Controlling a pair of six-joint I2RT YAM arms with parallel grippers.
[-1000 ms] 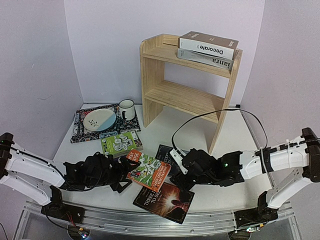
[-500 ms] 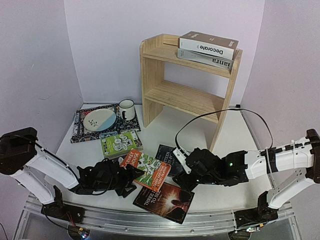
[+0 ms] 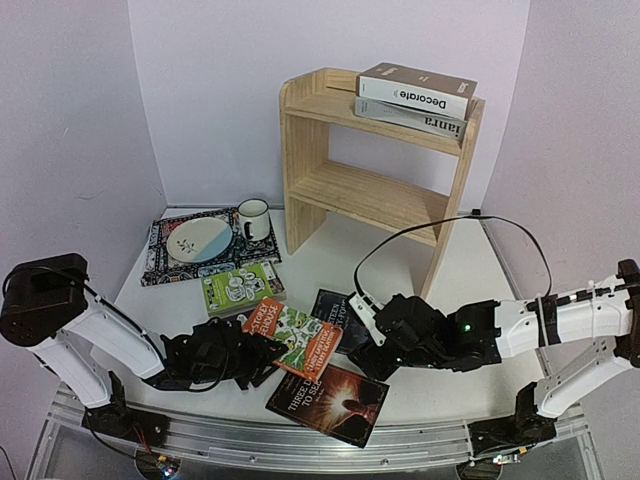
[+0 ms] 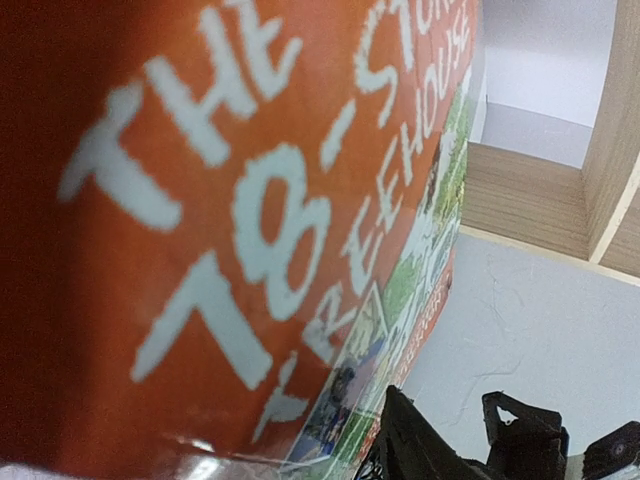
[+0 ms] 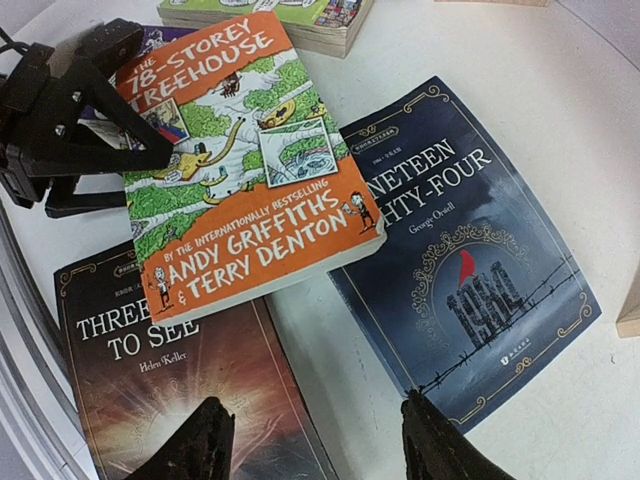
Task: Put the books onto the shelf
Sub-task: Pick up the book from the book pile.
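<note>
Left gripper [image 5: 140, 168]: low over the table [image 3: 330, 255], jaws straddling the left edge of the orange book [image 5: 245, 150]; one finger lies over the cover, the other sits beneath; whether the grip is firm cannot be told. Its wrist view is filled by the orange cover at close range.
Right gripper [image 5: 320, 448]: jaws apart, holding nothing, hovering above the books on the table.
Orange book: tilted, resting across "Three Days to See" [image 5: 170, 400] and overlapping the corner of "Nineteen Eighty-Four" [image 5: 470, 270].
"Three Days to See": flat, nearest the arms' bases.
"Nineteen Eighty-Four": flat, just beside the foot of the shelf [image 3: 300, 170].
Green book [image 3: 238, 286]: flat, between the orange book and the placemat [image 3: 160, 265].
"Decorate" [image 3: 415, 90]: top tier of the shelf, stacked on "ianra" [image 3: 420, 120].
Placemat: left rear of the table, carrying a plate [image 3: 198, 240] and a mug [image 3: 253, 218]
</note>
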